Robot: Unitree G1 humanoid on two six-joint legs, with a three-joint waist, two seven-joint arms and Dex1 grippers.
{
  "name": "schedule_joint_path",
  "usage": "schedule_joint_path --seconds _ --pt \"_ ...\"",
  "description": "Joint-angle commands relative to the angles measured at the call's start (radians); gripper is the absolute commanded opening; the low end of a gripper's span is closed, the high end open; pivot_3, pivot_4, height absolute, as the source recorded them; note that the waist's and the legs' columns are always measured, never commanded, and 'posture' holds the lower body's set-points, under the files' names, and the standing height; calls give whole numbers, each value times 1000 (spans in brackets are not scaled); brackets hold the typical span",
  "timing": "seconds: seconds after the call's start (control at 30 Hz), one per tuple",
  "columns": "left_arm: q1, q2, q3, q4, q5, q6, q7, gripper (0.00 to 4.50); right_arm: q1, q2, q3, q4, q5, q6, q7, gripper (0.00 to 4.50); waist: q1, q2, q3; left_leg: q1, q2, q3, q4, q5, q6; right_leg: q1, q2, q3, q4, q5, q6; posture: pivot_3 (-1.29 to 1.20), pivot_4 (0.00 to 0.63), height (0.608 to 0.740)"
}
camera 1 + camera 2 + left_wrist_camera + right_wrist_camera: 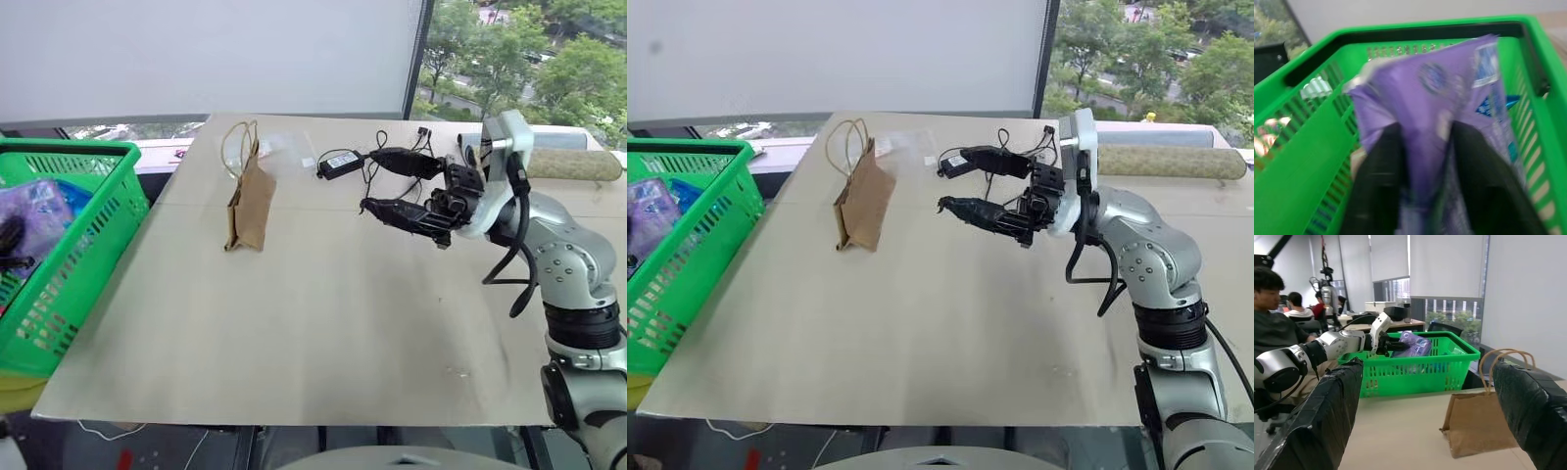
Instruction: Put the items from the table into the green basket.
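The green basket [69, 155] stands off the table's [323, 333] left edge. Over its inside my left gripper [1425, 128] is shut on a purple tissue pack [1440, 93], which stands upright between the two fingers; the right wrist view shows the same pack [1415, 343] above the basket [1415, 374]. My right gripper [370, 181] hovers open above the table's far right part, pointing left, nothing between its fingers. A brown paper bag [251, 201] with string handles lies to its left. A black power adapter [340, 163] with its cable lies just behind it.
A clear plastic wrapper [281, 147] lies behind the paper bag. A beige roll [576, 164] rests along the far right edge. Something blue [683, 193] lies in the basket. People [1273, 318] sit at desks beyond the basket.
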Motion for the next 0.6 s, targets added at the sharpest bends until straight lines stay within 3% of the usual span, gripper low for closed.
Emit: schedule_joint_path --seconds 0.03,0.1,0.13,0.2,0.37,0.5,0.6 --pt "-64 24 22 34 37 -117 77 3118 13 -16 -39 -47 6 -1 -21 4500 -10 0 0 0 0 1 -2 0 0 0 -1 0 0 0 0 -21 53 740" --pt "-73 -15 70 -21 -43 -105 38 3805 58 -39 -41 -61 -25 -16 -21 4500 -15 0 -1 1 0 1 -4 0 0 -2 -2 -1 0 0 0 -34 52 740" --pt "-58 -48 88 -85 -105 -72 -9 4446 87 -52 -42 -65 -44 -32 -15 4500 -17 0 -1 0 0 2 -5 0 0 -3 -2 -1 0 0 0 -35 52 740" --pt "88 -126 68 -327 -212 35 -123 4446 172 -92 -41 -59 -111 -78 3 4500 -23 2 -1 0 0 3 -6 0 0 -4 -3 -1 -1 0 0 -41 52 740" --pt "343 -303 -48 -811 -358 231 -94 4446 346 -157 -22 30 -324 -278 39 4500 -35 8 -2 0 -5 6 -7 -2 3 -3 -8 -1 -2 0 0 -36 53 740" --pt "453 -401 -240 -997 -271 240 -48 4446 422 -157 -23 146 -452 -445 39 4500 -35 11 0 5 -5 8 -6 -2 3 1 -8 0 -2 0 0 -46 62 740" --pt "503 -433 -362 -974 -162 176 -61 4446 466 -167 -11 210 -538 -540 38 4500 -35 13 2 13 -2 8 -5 0 2 7 -3 1 1 0 0 -58 65 740"
